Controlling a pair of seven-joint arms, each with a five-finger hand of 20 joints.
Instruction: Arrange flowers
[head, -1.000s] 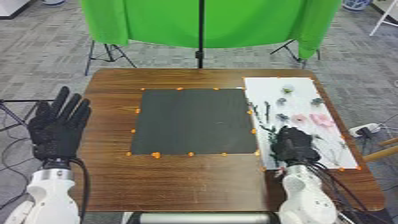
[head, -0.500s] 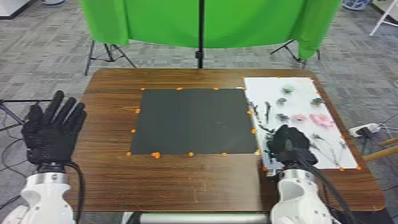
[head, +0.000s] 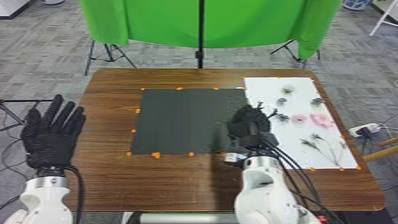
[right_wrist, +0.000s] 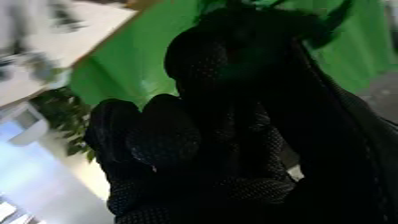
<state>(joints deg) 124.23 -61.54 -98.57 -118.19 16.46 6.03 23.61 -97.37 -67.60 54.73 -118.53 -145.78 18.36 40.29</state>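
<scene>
Holding a dark leafy sprig (head: 258, 105), the right robot hand (head: 246, 122) is over the right edge of the black mat (head: 182, 122), next to the white sheet (head: 266, 87). Fingers are curled in around it; dark leafy ends stick out past the fingertips in both views. Can't tell if it's one stem or a couple, and the lower part is hidden in the glove.

Key relation: most of the mat lies to the left of the right robot hand, so the next move probably goes left and inward, then down, to lay the sprig. Its visible end points roughly to the left, so the long axis likely runs side-to-side; full line not readable. Turn the wrist if another angle is wanted. Leaves could snag on the glove at release.

Left robot hand (head: 51, 137) is open, fingers straight, at the worktop's (head: 178, 185) left side, well apart; right one is nearer to everything needed.

On the sheet, right of the holding hand: pink flowers (head: 322, 120), a pale green flower (head: 288, 89), thin stems (head: 332, 153). Looks like an early stage, nothing visible laid on the mat.
</scene>
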